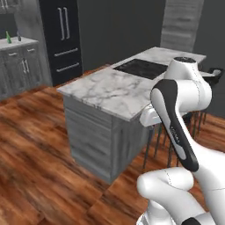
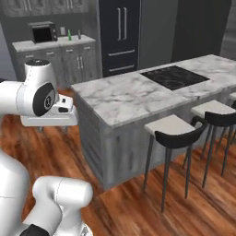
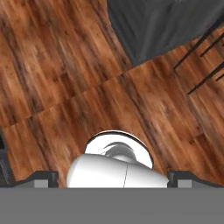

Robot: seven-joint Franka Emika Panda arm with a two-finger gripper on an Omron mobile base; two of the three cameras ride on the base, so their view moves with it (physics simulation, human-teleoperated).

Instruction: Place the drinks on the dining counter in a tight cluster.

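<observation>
The long white-grey veined marble dining counter [image 1: 105, 90] on its grey base stands in the middle of the room, with a black inset cooktop [image 2: 174, 76] toward its far end and white-seated stools with dark backs [image 2: 177, 133] along its right side. No bottles stand on the visible part of its top, so the cluster looks not yet started.

Far off at the back left, a second marble counter over grey cabinets [image 2: 53, 44] carries a microwave [image 2: 44, 32]. A slim green glass bottle [image 2: 69, 34] stands right of the microwave, and a small grey bottle [image 2: 79, 34] stands just beside the green one. Both are well apart from the dining counter. In the left base view the same green bottle [image 1: 8, 38] shows at the far left edge. The wide dark maroon bottle cannot be made out.

The white arm [image 1: 180, 114] is folded up near the base, hand pointing down at the wooden plank floor [image 3: 65, 78]. The gripper [image 3: 113, 177] has its dark fingertips [image 3: 43, 178] spread wide apart at the bottom corners of the hand view, nothing between them.

Judgement: very early stage. All the fetching, carrying and grouping is left; the base would need to reach the back counter first.
</observation>
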